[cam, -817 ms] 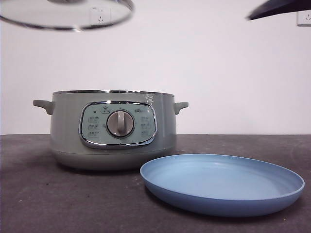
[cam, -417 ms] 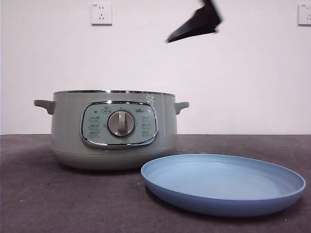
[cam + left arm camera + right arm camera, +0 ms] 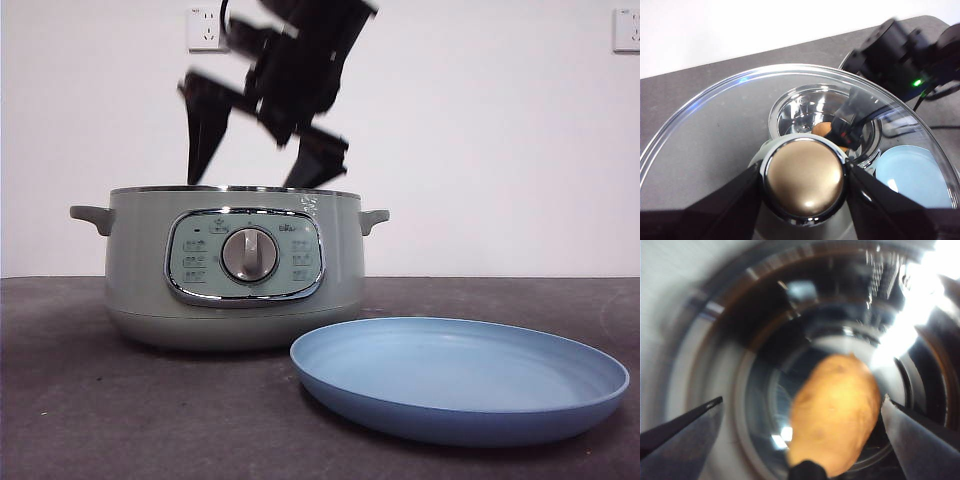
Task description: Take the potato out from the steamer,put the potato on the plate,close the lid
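The sage-green steamer (image 3: pixel 235 265) stands uncovered on the dark table, its dial facing me. Inside it lies the orange-brown potato (image 3: pixel 835 412), also seen from high up (image 3: pixel 821 128). My right gripper (image 3: pixel 252 172) hangs open just above the steamer's rim, one jaw on each side of the potato and neither touching it. High above the steamer, my left gripper (image 3: pixel 804 181) is shut on the knob (image 3: pixel 804 172) of the glass lid (image 3: pixel 715 130). The light-blue plate (image 3: pixel 460 380) lies bare in front of the steamer to the right.
A white wall with two power sockets (image 3: pixel 205 28) (image 3: pixel 627 28) stands behind the table. The right arm (image 3: pixel 900 50) reaches in over the steamer from the plate's side. Dark tabletop (image 3: pixel 100 400) stretches in front of the steamer.
The lid has risen out of the top of the front view. The right gripper has come from the upper right down over the steamer's mouth, its jaws now spread.
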Robot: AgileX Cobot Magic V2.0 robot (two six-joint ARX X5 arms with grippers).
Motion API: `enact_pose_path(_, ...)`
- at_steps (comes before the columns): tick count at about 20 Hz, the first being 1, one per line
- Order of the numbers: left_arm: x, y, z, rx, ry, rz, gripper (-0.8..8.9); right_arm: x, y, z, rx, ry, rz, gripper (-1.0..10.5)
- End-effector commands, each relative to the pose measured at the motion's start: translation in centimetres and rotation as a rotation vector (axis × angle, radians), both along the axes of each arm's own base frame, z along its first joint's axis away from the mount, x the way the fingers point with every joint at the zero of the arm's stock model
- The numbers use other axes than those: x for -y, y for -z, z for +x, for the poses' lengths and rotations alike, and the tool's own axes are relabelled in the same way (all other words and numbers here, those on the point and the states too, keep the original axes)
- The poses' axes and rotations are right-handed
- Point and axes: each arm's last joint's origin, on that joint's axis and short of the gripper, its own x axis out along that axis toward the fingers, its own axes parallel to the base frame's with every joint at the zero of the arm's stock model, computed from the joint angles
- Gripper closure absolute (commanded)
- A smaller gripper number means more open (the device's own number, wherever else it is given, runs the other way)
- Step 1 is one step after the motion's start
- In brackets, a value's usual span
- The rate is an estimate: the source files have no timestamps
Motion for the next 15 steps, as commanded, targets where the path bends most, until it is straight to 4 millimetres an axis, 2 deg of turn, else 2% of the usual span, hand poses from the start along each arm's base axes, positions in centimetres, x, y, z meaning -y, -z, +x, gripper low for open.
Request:
enact_pose_path(1, -0.1, -0.8, -0.6, 0.068, 0.006, -0.01, 8.22, -0.6, 1.7, 0.6, 0.01, 0.005, -0.033, 3.2)
enact_pose_path(5, 0.0, -0.8, -0.5, 0.069, 0.006, -0.01, 8.22, -0.9, 3.2, 1.2, 0.017, 0.029, -0.071, 3.3)
enact_pose_path(9, 0.0, -0.8, -0.5, 0.07, 0.007, -0.01, 8.23, -1.1, 4.5, 1.3, -0.012, 0.031, -0.095, 4.3)
enact_pose_path(11, 0.0, -0.8, -0.5, 0.071, 0.007, -0.01, 8.22, -1.2, 4.7, 1.2, -0.018, 0.028, -0.099, 5.5)
enact_pose_path(15, 0.0, -0.8, -0.5, 0.071, 0.007, -0.01, 8.22, -1.4, 4.6, 1.0, -0.047, -0.014, -0.064, 9.4)
